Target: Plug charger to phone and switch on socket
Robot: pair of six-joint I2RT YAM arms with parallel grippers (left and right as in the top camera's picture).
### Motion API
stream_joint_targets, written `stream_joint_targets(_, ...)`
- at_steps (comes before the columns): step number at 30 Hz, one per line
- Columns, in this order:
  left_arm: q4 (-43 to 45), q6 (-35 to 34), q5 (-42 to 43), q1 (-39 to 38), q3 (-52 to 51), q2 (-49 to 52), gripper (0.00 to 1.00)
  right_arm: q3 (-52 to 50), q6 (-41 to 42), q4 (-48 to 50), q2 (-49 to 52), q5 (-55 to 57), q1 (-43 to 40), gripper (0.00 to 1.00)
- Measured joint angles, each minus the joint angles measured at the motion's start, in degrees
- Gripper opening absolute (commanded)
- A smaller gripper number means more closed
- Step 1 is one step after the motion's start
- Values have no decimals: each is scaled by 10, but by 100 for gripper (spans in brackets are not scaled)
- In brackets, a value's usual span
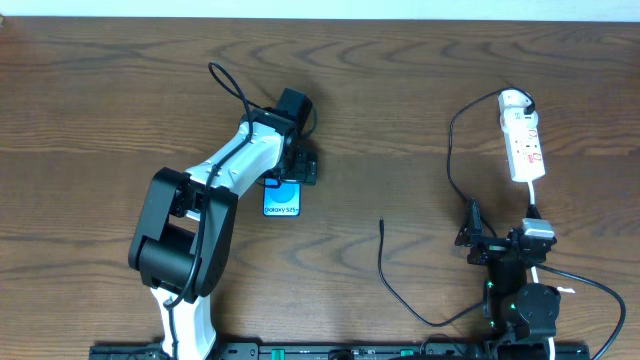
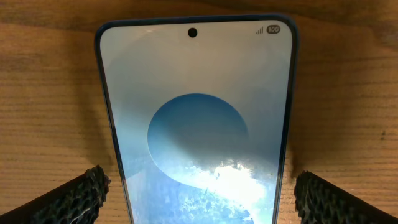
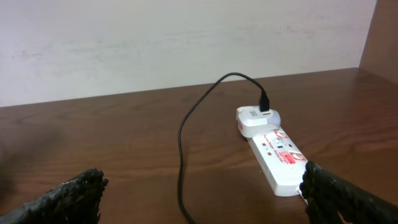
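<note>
Overhead view shows the left claw (image 1: 300, 165) hanging over the upper end of the phone (image 1: 282, 200), which lies flat, screen up, on the dark brown wooden surface (image 1: 120, 90), a little left of the middle. In the left wrist view this phone is a slim rectangle with rounded corners, a thin dark-blue rim and a glossy screen with a blue circle on pale ground. The two black, rough-textured fingers (image 2: 81, 196) stand spread wide, one at each long side of the phone, near its edges but apart from them, with bare wood grain between. The charger (image 1: 452, 150) is a long thin black cable. Its small connector tip (image 1: 382, 222) lies free on the wood, well apart from the phone, between the phone and the right arm. The other end goes in a curve up to the socket (image 1: 524, 140), a white elongated plastic power strip with red marks on its face and a white cord (image 1: 531, 195), at the far right side. In the right wrist view the black plug sits in a rounded white adapter (image 3: 256, 120) at the far end of the strip. The right claw (image 1: 500, 238) is raised near the front edge, its fingers wide apart and holding nothing, facing the strip and a pale wall (image 3: 124, 43).
</note>
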Motion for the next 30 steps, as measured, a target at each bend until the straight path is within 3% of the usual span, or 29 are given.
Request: stream_joint_targets(30,19,0,1,0,-17,0,98,0,0,0,0,0,0,99)
